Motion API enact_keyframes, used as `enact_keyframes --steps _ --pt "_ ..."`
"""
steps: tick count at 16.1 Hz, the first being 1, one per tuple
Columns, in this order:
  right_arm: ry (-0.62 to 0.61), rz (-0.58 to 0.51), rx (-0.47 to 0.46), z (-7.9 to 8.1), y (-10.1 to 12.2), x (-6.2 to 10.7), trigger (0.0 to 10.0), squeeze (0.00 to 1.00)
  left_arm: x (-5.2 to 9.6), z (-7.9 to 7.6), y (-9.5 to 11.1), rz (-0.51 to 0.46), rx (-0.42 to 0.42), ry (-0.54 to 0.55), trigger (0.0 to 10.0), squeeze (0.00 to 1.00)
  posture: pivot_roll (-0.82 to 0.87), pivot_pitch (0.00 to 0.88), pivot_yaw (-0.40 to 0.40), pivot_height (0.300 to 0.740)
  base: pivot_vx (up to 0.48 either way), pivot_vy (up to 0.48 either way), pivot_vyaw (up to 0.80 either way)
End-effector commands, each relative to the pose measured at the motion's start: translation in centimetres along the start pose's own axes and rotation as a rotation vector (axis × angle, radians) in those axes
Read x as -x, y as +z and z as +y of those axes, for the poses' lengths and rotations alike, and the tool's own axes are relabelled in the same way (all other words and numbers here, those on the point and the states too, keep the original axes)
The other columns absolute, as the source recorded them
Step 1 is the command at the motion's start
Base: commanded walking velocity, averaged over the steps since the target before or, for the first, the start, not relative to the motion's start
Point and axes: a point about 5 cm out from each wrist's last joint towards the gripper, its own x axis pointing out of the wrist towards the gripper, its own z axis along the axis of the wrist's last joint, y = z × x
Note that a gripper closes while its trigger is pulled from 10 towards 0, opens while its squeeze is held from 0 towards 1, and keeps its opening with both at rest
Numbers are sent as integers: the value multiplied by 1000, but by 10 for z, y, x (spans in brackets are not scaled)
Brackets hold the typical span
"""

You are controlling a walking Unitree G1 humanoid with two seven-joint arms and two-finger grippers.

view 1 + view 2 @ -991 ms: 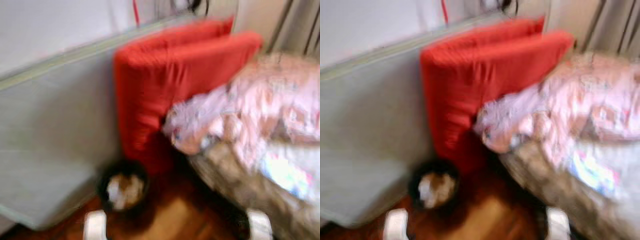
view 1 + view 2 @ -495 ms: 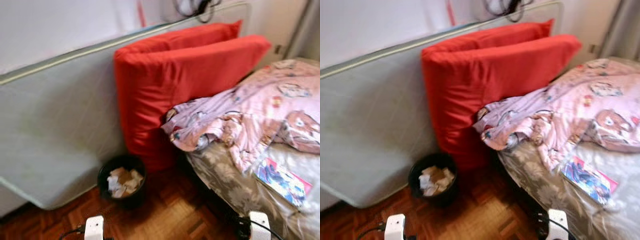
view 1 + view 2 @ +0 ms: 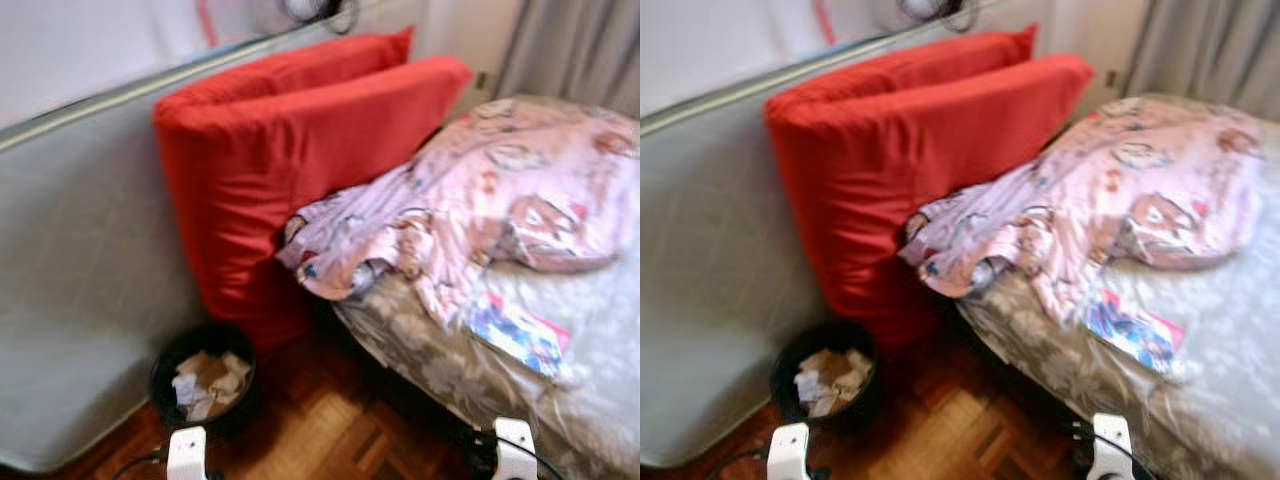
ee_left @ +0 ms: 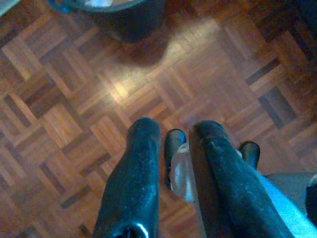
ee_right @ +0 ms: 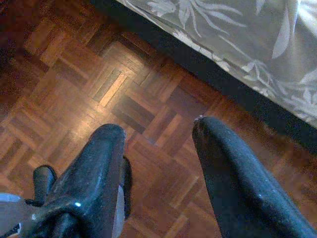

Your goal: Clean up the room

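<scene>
- Two red cushions (image 3: 300,170) are leaning upright against a grey mattress (image 3: 80,290) that is standing on edge along the left wall.
- Black bin (image 3: 200,378), holding crumpled paper, is sitting on the parquet floor (image 3: 330,430) near the foot of the cushions, just beside the mattress.
- Bed (image 3: 560,400) is lying on the right under a grey leaf-print sheet; a pink patterned blanket (image 3: 470,210) is bunched across its far part, with its left end touching the near cushion.
- A colourful magazine (image 3: 515,333) is lying flat on the sheet, just near of the blanket.
- Grey curtain (image 3: 575,50) is hanging far right.
- Left hand (image 4: 173,130) is hanging over bare parquet, fingers a narrow gap apart, gripping nothing; the bin's base is showing ahead of it.
- Right hand (image 5: 157,128) is hanging low by the bed edge, fingers spread wide, empty.
- Head views are slightly blurred.
</scene>
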Motion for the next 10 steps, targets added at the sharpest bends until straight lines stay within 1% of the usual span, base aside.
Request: enact_keyframes --steps 1,9,10 --pt "7 10 4 2 -2 0 10000 0 1 5 -3 12 4 12 10000 0 -15 0 34 740 0 0 -744" --pt "10 12 11 3 -1 0 10000 0 1 5 -3 12 8 12 10000 0 -18 0 39 740 0 0 -743" --pt "10 3 -1 3 -1 0 10000 0 1 6 -3 12 9 12 10000 0 -19 0 39 740 0 0 0"
